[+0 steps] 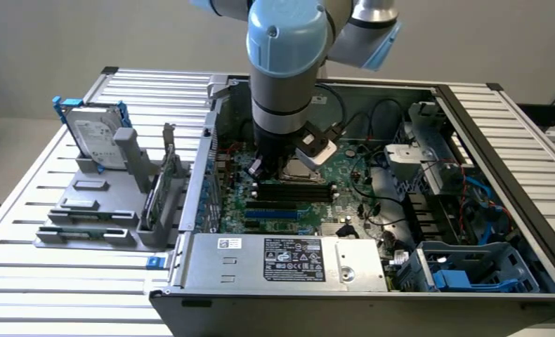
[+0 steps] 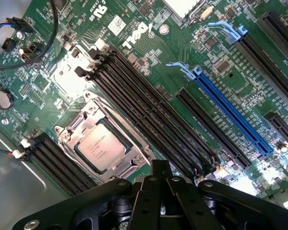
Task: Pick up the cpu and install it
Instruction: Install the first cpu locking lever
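The arm (image 1: 287, 63) reaches straight down into the open computer case (image 1: 465, 175), its wrist vertical over the green motherboard (image 2: 149, 52). The claw (image 2: 161, 167) hangs just above the board with its fingers closed together, gripping nothing. The cpu (image 2: 102, 146) lies flat inside the metal-framed socket (image 2: 134, 158), silver top facing up, just beside the black memory slots (image 2: 149, 110). On the slatted counter (image 1: 72, 274) outside the case, a hard drive (image 1: 98, 137) stands upright in a grey holder (image 1: 100, 225)

Cpu (image 2: 100, 149): dull silver metal top. Socket frame (image 2: 134, 163): bright metal. Motherboard (image 2: 153, 43): glossy green. Gripper (image 2: 161, 191): matt black.
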`<move>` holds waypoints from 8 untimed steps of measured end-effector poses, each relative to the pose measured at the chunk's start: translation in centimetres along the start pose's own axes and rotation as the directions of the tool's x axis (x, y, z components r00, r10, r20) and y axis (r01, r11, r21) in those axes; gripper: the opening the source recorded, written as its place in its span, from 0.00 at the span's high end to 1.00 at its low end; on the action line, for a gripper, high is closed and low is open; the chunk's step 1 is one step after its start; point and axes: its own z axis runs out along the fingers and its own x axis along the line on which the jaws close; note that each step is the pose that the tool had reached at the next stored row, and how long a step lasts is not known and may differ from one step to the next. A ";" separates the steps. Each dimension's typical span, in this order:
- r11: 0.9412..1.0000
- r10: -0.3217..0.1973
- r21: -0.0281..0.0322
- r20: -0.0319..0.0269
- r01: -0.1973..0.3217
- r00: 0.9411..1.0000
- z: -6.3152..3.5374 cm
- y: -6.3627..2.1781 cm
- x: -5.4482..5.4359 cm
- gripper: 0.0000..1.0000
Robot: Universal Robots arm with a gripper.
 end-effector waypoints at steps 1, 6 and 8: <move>1.000 0.000 0.000 0.000 0.000 1.000 0.09 -0.03 0.0 0.89; 1.000 0.000 0.001 -0.001 0.000 1.000 0.44 -0.20 0.1 0.89; 1.000 0.000 0.001 -0.001 0.000 1.000 0.58 -0.23 0.1 0.89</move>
